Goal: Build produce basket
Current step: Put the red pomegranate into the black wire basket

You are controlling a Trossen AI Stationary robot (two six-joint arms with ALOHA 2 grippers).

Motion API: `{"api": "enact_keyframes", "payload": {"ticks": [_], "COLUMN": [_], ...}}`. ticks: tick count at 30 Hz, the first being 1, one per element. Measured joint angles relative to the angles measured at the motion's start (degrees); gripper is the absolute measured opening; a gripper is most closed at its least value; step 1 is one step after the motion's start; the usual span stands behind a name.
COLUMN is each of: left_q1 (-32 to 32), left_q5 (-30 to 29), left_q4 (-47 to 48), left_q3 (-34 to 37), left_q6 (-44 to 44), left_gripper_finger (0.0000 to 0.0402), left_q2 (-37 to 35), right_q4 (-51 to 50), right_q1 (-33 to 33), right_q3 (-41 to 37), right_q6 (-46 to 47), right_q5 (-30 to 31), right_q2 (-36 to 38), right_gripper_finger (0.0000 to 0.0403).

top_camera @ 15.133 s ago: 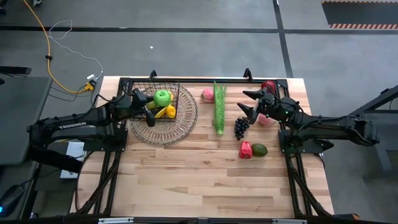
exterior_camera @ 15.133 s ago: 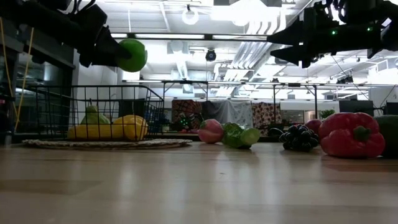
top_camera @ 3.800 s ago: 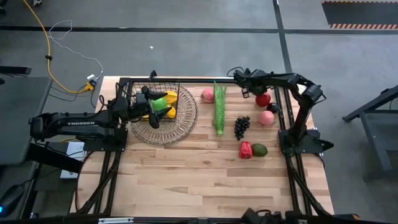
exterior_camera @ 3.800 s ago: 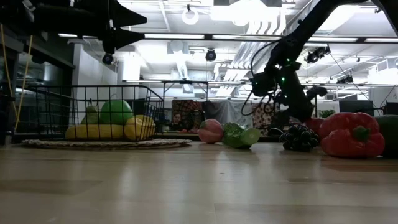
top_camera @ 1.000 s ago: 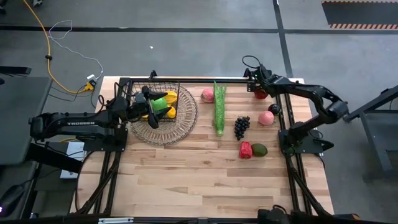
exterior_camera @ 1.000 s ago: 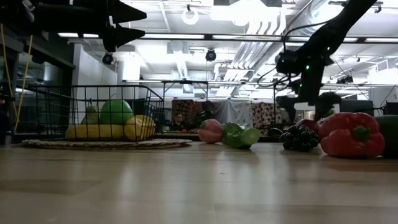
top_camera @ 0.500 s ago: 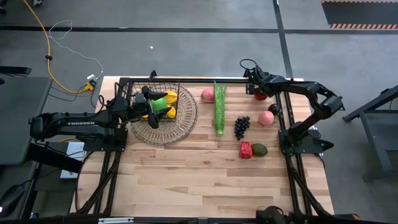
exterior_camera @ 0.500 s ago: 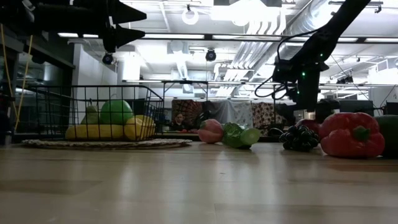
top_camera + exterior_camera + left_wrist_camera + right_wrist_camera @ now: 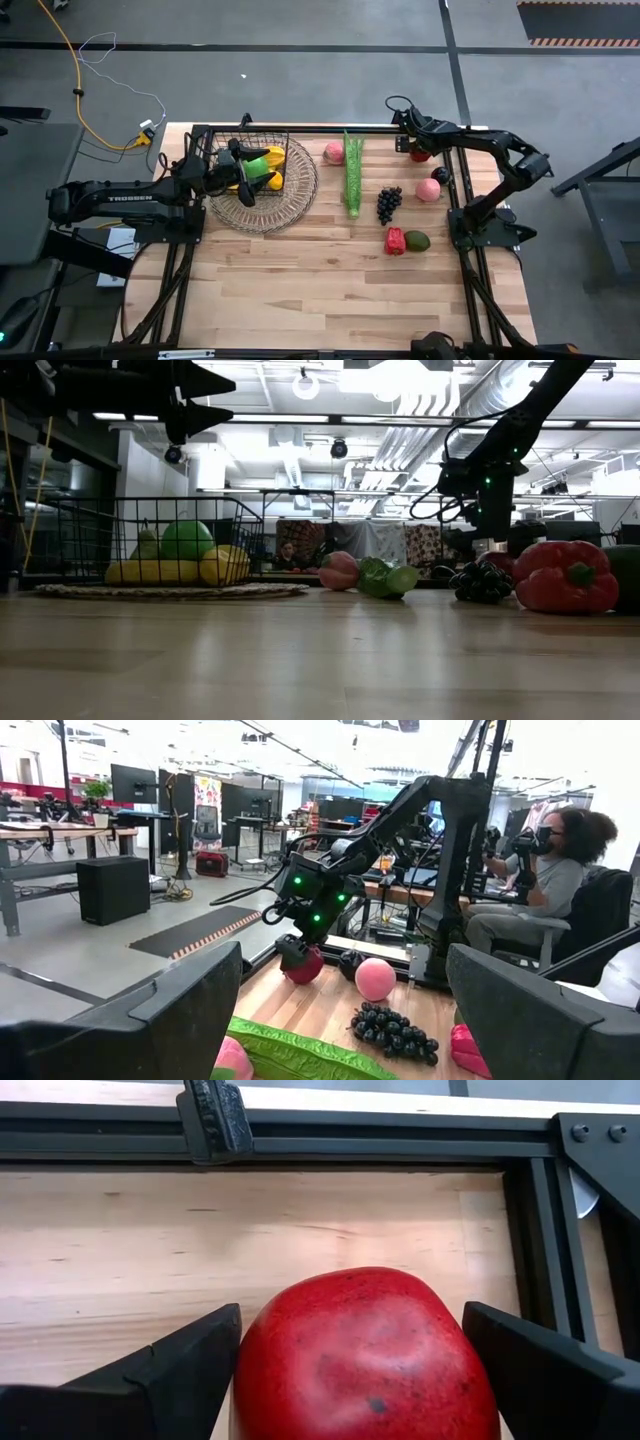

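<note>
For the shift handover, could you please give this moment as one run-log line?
right gripper: open, astride red apple, far right corner | left gripper: open, empty, above basket | basket: green apple, bananas

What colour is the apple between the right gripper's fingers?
Red apple, clearest in the right wrist view.

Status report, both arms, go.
Right tool open, straddling the red apple at the table's far right corner, not yet closed. Left tool open, empty, above the basket. Nothing blocking the apple.
</note>
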State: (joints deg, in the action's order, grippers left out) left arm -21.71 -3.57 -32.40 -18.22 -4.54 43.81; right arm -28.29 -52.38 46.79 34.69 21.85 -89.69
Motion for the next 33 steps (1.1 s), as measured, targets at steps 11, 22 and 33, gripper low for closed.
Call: {"api": "enact_keyframes", "payload": {"ticks": [11,22,33], "left_q1": [-0.01,-0.01,0.01], "left_q5": [0.0,0.05,9.14], "left_q4": [0.0,0.25,3.06], "left_q3": [0.0,0.01,0.02], "left_q6": [-0.25,0.21,-1.15], "left_gripper_finger": [0.034,0.034,0.034], "left_q2": [0.0,0.0,0.0], "right_q4": [0.02,-1.08,33.94], "right_q1": [0.51,12.01,30.87], "right_q3": [-0.64,-1.01,-12.28], "right_q6": [-4.15,-11.67,-13.84], "right_q5": [0.69,5.11,-0.72], "right_q2": [0.01,11.72,24.17], "right_gripper_finger": [0.0316,0.0306,0.0304]}}
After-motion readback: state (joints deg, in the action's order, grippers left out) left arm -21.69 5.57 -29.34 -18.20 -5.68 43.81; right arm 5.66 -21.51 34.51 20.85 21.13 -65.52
